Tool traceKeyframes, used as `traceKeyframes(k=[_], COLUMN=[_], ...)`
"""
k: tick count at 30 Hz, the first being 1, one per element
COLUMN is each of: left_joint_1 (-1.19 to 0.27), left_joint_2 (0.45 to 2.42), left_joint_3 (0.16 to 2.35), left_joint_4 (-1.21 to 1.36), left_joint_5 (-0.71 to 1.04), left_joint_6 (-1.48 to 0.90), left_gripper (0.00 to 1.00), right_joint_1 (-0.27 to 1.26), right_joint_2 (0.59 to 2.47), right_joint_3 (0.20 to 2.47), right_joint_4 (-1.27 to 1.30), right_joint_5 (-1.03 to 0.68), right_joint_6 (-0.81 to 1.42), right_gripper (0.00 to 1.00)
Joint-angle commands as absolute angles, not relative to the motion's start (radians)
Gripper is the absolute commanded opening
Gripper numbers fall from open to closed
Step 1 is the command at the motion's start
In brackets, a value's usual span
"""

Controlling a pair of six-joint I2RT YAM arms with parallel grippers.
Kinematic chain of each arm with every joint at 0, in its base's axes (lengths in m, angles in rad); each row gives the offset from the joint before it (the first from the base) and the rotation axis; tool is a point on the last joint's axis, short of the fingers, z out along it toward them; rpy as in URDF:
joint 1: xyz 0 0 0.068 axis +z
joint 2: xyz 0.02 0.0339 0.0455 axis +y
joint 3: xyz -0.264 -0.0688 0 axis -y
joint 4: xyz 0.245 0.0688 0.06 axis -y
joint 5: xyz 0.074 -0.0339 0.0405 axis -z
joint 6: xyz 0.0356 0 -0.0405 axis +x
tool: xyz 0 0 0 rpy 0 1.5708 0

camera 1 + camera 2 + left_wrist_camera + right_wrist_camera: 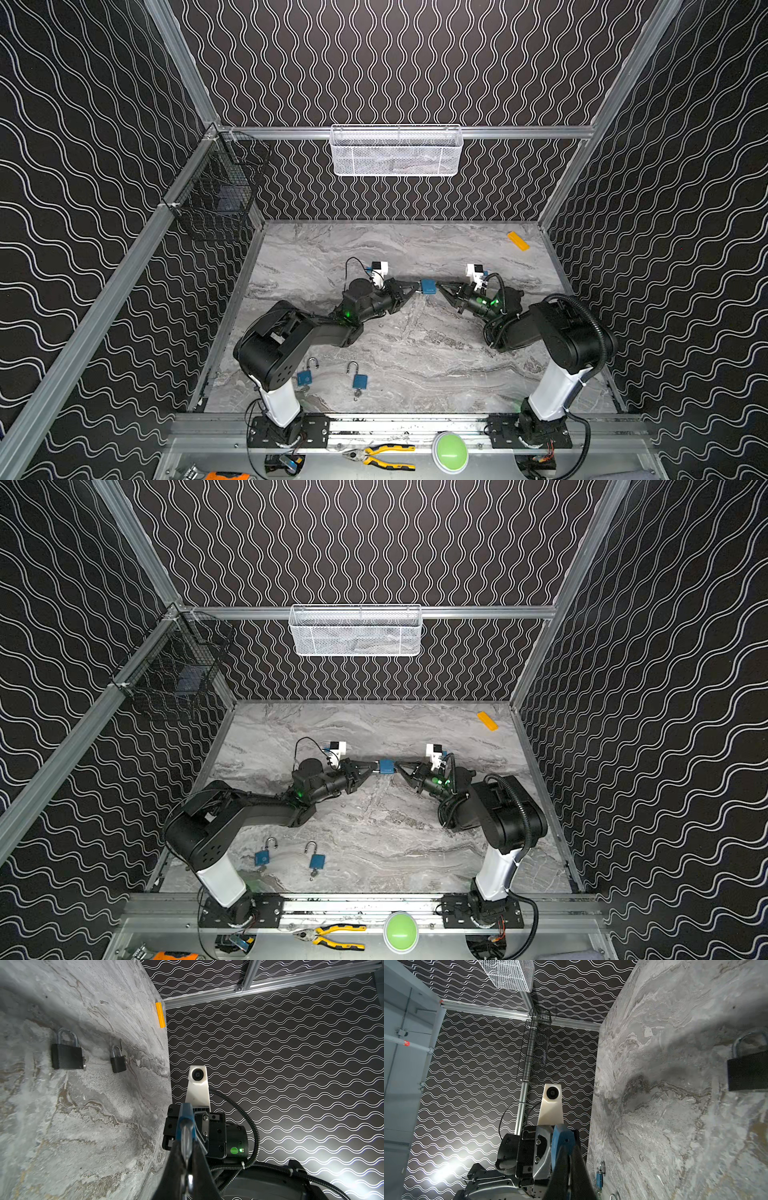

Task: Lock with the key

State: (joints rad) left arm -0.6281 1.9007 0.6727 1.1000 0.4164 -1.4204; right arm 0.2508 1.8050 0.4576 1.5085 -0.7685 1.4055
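Padlock point(428, 286): blue body, held clear of the table point(415, 365) at mid-workspace, between the two arms in both top views. Both wrist views show it edge-on.
Left gripper point(417, 289): fingers closed together on a bare metal part projecting from the body's left end. Whether this is the shackle or the key blade cannot be told.
Right gripper point(439, 286): fingers closed together against the body's right end. The part pinched is hidden by the fingers.
Key: not visible on the held padlock; judged to sit inside one of the two grips.
Step in hand: judged as two-handed grip in place, ready for seating the shackle and turning the key.
Procedure: keep both grippers on one common axis through the body. Press the ends toward each other before any rotation. Rotate only the wrist on the key side and hold the other rigid. Avoid side load, which could bend the blade or slip a grip.
Relative position: padlock lies directly between the two sets of fingertips, touching each.
Surroundings: two spare blue padlocks point(304, 376) point(359, 380) with raised shackles lie on the table near the left arm's base, well apart from the work.
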Motion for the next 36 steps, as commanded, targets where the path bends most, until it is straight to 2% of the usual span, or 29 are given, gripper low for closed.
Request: traceKeyframes(k=[1,7,11,15,18,21,24,25,28,32,36], left_joint_1=[-0.628,-0.63,-0.63,-0.609,-0.562,-0.505,-0.465,-0.463,-0.465,-0.461,-0.455], left_joint_2=[1.89,1.852,1.844,1.855,1.863,1.86,1.854,1.853,1.865,1.945,2.061], left_joint_3=[0.648,0.597,0.607,0.599,0.636,0.696,0.817,0.888,1.078,1.266,1.442], left_joint_4=[1.22,1.265,1.236,1.233,1.131,0.939,0.601,0.418,-0.043,-0.342,-0.586], left_joint_5=[0.353,0.305,0.334,0.392,0.525,0.658,0.765,0.776,0.705,0.675,0.62], left_joint_6=[-1.442,-1.443,-1.439,-1.459,-1.438,-1.348,-1.133,-1.026,-0.735,-0.54,-0.358], left_gripper=[0.0,0.0,0.0,0.0,0.0,0.0,0.0,0.0,0.0,0.0,0.0], right_joint_1=[0.25,0.244,0.238,0.215,0.185,0.153,0.12,0.114,0.109,0.109,0.108], right_joint_2=[1.787,1.769,1.766,1.726,1.692,1.652,1.593,1.569,1.493,1.409,1.379], right_joint_3=[0.45,0.417,0.419,0.416,0.41,0.411,0.416,0.422,0.459,0.501,0.517], right_joint_4=[1.548,1.536,1.53,1.454,1.413,1.336,1.201,1.136,0.884,0.624,0.542], right_joint_5=[-0.74,-0.662,-0.658,-0.666,-0.704,-0.763,-0.826,-0.847,-0.878,-0.853,-0.865], right_joint_6=[1.401,1.396,1.394,1.347,1.318,1.265,1.174,1.13,0.967,0.789,0.736], right_gripper=[0.0,0.0,0.0,0.0,0.0,0.0,0.0,0.0,0.0,0.0,0.0])
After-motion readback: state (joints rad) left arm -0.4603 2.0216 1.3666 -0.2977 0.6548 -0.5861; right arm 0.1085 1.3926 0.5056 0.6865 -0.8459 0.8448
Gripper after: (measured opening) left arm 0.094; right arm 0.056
